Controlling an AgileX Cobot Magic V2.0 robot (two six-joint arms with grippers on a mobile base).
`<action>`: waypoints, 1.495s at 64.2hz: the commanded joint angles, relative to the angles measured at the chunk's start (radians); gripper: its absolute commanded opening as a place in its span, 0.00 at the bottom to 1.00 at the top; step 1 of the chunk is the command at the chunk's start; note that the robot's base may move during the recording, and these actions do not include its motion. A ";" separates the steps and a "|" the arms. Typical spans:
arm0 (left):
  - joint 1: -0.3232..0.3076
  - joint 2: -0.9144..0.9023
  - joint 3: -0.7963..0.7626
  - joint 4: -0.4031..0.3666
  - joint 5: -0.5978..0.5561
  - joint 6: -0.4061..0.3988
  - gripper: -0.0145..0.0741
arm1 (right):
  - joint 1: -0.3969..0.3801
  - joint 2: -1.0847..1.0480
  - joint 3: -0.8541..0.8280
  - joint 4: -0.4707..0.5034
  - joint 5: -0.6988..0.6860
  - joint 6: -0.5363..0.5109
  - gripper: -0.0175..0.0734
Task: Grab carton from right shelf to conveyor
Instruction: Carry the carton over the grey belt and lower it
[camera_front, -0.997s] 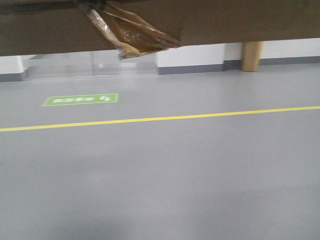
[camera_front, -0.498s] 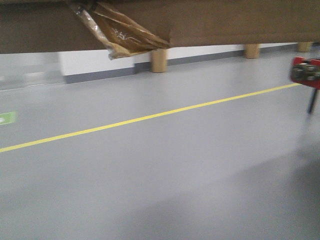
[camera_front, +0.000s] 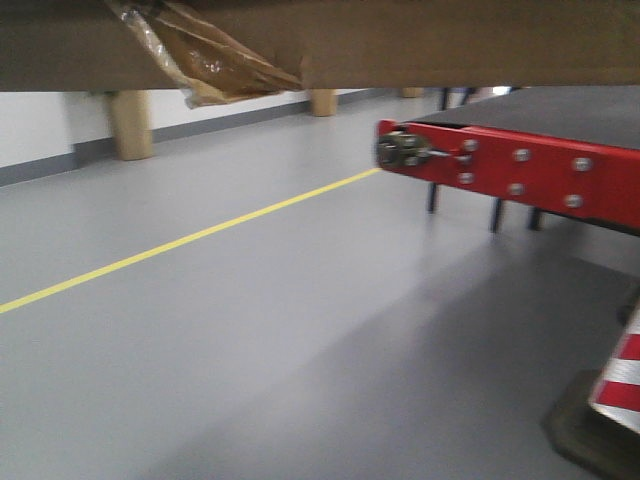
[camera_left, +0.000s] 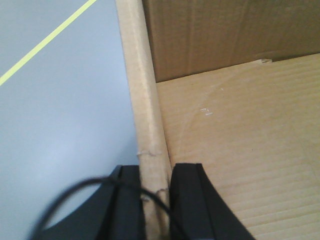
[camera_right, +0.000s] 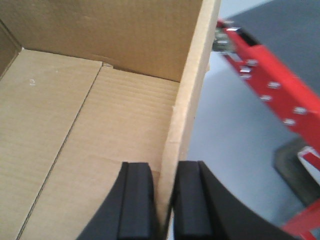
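The brown carton (camera_front: 420, 40) fills the top of the front view, held off the floor, with a ragged strip of tape (camera_front: 205, 60) hanging from its underside. My left gripper (camera_left: 155, 190) is shut on the carton's left wall (camera_left: 142, 100), one finger outside and one inside. My right gripper (camera_right: 162, 200) is shut on the carton's right wall (camera_right: 192, 85) the same way. The open carton floor (camera_right: 75, 130) shows bare inside. The conveyor (camera_front: 560, 115), a dark belt on a red frame (camera_front: 520, 170), stands at the right, also in the right wrist view (camera_right: 280, 30). The right shelf is out of view.
Light grey floor (camera_front: 250, 340) with a yellow line (camera_front: 200, 238) runs across. Tan pillars (camera_front: 130, 122) stand along the far wall. A red-and-white striped post on a dark base (camera_front: 615, 400) stands at the lower right. Thin conveyor legs (camera_front: 495, 212) drop under the frame.
The view has swung right: the yellow line tilts and slides left, the green floor sign has left the view, and the conveyor's red end has come in close at the right. The carton stays held.
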 joint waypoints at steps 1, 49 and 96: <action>-0.001 -0.013 -0.004 0.101 -0.011 0.011 0.15 | -0.003 -0.015 -0.006 -0.018 -0.027 -0.023 0.12; -0.001 -0.013 -0.004 0.116 -0.011 0.011 0.15 | -0.003 -0.015 -0.006 -0.018 -0.030 -0.023 0.12; -0.001 -0.013 -0.004 0.116 -0.011 0.011 0.15 | -0.003 -0.015 -0.006 -0.018 -0.045 -0.023 0.12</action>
